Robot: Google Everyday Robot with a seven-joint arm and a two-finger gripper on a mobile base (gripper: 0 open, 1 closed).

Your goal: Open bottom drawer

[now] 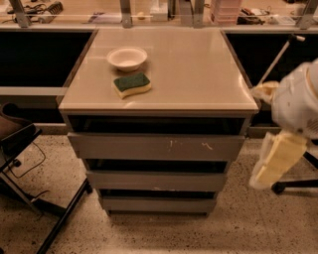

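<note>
The bottom drawer [158, 204] is the lowest of three handleless grey fronts on the cabinet, plain and unmarked, with a dark gap above it. Its front sits set back under the middle drawer [156, 181] and the scratched top drawer [156, 147]. My gripper [271, 166], pale yellow under a white arm housing, hangs at the right of the cabinet, about level with the top and middle drawers. It is apart from every drawer front and holds nothing that I can see.
On the beige cabinet top [198, 74] stand a white bowl [126, 58] and a green-and-yellow sponge [131, 85]. A black chair frame [30, 163] stands at the left. A chair base [293, 186] is on the floor at the right. A cluttered counter [149, 12] runs behind.
</note>
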